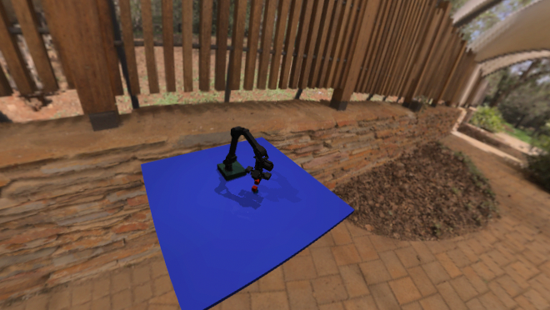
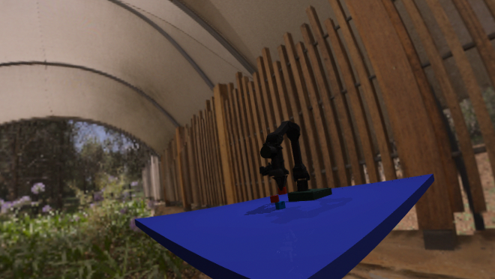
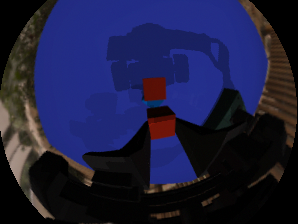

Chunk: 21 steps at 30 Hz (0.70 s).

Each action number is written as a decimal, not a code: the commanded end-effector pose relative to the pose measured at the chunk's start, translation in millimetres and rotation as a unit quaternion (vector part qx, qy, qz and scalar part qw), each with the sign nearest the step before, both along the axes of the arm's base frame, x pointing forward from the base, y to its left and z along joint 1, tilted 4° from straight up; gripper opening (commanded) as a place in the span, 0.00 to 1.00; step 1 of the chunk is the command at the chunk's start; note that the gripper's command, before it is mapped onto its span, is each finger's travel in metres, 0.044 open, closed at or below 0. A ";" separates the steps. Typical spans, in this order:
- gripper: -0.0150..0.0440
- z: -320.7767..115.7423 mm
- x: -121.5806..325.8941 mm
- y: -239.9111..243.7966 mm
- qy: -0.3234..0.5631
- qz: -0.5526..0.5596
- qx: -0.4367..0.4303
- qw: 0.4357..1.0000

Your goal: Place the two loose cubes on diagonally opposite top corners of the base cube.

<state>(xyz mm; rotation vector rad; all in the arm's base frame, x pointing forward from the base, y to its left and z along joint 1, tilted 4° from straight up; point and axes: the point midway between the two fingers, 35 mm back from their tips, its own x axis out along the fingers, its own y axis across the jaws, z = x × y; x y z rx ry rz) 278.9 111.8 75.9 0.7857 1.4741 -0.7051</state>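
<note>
As I watch from my remote station, a black pincer (image 1: 257, 179) (image 2: 281, 188) (image 3: 160, 121) grips a red cube (image 1: 257, 181) (image 2: 283, 190) (image 3: 162, 128), its jaws part-way open around the block and pointing downward. Beyond the tips in the wrist view sits a second red cube (image 1: 254, 188) (image 2: 274, 199) (image 3: 154, 88), near the one held and lower than the pincer in the exterior view. Below the tips, I see the blue-green base cube (image 2: 280, 205) (image 3: 154, 103), with the second red cube at its upper edge.

The black housings around the pincer are too dark for me to make out any markings. Beneath it, a broad blue surface (image 1: 250, 250) (image 2: 285, 240) (image 3: 75, 65) reaches well past the cubes, its edges well apart from the tips. The green base plate (image 1: 242, 172) (image 2: 323, 193) (image 3: 225, 112) stands nearer, to one side of the pincer, and a slatted fence (image 1: 192, 50) (image 2: 225, 150) rises farther off, behind the arm (image 1: 250, 139) (image 2: 296, 146).

From the top view, I cannot clearly make out the base cube below the pincer. In the wrist view, the fingers cover part of the gripped cube's sides; whether the red cubes touch, or the held one meets the base, I cannot tell.
</note>
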 end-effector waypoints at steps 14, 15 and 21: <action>0.43 -29.2 0.1 2.4 0.002 0.003 0.001 1.000; 0.43 -30.3 0.1 2.5 0.002 0.003 0.001 1.000; 0.43 -30.7 0.1 2.5 0.002 0.003 0.001 1.000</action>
